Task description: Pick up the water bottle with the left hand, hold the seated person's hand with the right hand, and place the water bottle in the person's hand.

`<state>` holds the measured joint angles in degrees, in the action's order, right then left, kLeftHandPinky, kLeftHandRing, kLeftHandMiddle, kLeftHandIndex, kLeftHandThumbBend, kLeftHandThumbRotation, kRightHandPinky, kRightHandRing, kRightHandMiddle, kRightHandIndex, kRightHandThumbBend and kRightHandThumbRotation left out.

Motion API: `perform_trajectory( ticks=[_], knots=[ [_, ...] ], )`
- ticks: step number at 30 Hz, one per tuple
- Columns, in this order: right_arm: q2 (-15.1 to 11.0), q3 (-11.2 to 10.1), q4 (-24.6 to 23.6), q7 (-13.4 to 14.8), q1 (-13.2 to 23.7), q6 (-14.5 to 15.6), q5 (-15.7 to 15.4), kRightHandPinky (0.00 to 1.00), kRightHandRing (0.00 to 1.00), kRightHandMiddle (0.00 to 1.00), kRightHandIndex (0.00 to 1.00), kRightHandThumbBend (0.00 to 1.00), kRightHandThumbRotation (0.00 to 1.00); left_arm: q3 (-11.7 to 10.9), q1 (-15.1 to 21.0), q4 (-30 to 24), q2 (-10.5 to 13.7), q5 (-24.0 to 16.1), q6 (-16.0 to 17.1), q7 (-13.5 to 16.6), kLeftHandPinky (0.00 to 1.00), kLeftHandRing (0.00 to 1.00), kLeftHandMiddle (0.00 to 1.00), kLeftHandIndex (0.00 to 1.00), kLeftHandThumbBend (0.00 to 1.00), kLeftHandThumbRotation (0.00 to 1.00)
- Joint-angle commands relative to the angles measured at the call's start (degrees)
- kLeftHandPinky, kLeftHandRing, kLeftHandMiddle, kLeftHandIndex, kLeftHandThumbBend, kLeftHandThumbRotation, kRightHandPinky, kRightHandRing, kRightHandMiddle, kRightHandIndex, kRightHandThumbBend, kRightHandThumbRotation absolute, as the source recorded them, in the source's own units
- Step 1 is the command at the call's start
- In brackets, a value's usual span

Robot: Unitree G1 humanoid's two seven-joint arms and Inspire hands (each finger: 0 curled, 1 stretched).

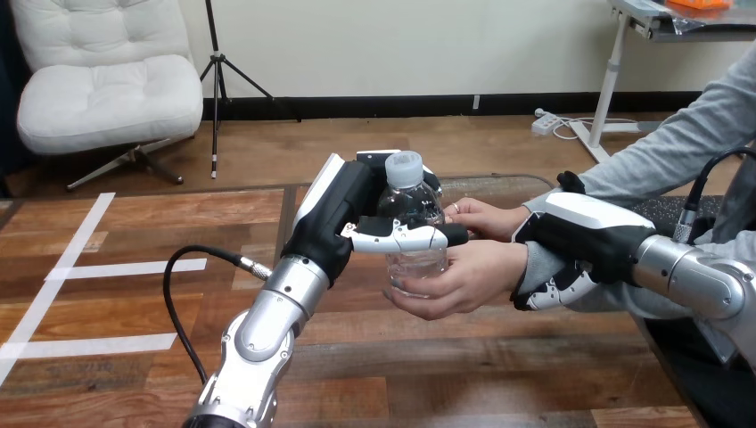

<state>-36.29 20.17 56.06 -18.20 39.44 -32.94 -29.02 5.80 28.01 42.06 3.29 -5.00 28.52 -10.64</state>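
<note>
You had the wooden tabletop point(134, 223) beneath everything. Your right hand point(588, 234) was closed round the person's wrist point(533, 267), its fingers curled under the grey sleeve. Your left hand point(339, 223) gripped the water bottle point(410, 201) upright above the tabletop, thumb across its front. The person's nearer hand point(464, 278) cupped the bottle's base.

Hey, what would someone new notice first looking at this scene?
A clear water bottle, upright mid-view, is gripped by the robot's left hand while the person's hand cups its base from the right. Just right of that, the robot's right hand is curled round the person's wrist.
</note>
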Motion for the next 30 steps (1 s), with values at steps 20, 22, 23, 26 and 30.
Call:
perform_trajectory(
  ticks=[20,22,23,26,30],
  knots=[
    [-0.19,-3.36,-3.98,0.73,3.86,-1.43,3.28,0.23,0.27,0.34,0.38,0.48,0.0,-0.61,2.99,-1.57,-0.42,0.72,0.13,-0.11,0.32,0.36,0.39,0.39,0.8,0.0],
    [-0.16,-3.35,-3.85,0.82,3.89,-1.62,3.28,0.23,0.27,0.34,0.38,0.48,0.0,-0.64,2.97,-1.62,-0.44,0.88,0.15,-0.31,0.32,0.36,0.39,0.39,0.8,0.0],
    [-0.16,-3.33,-3.87,0.83,3.89,-1.56,3.24,0.23,0.27,0.34,0.38,0.48,0.0,-0.65,2.9,-1.88,-0.44,1.05,-0.12,-0.53,0.32,0.36,0.39,0.39,0.8,0.0],
    [-0.11,-3.31,-3.82,0.73,3.93,-1.37,3.24,0.23,0.27,0.34,0.38,0.48,0.0,-0.76,2.73,-2.51,-0.54,1.56,-1.04,-1.03,0.32,0.36,0.39,0.39,0.8,0.0],
    [-0.03,-3.28,-3.69,0.7,4.0,-1.35,3.24,0.23,0.27,0.34,0.38,0.48,0.0,-0.92,2.49,-3.21,-0.6,2.37,-1.93,-1.96,0.33,0.36,0.39,0.4,0.79,0.0]
  ],
)
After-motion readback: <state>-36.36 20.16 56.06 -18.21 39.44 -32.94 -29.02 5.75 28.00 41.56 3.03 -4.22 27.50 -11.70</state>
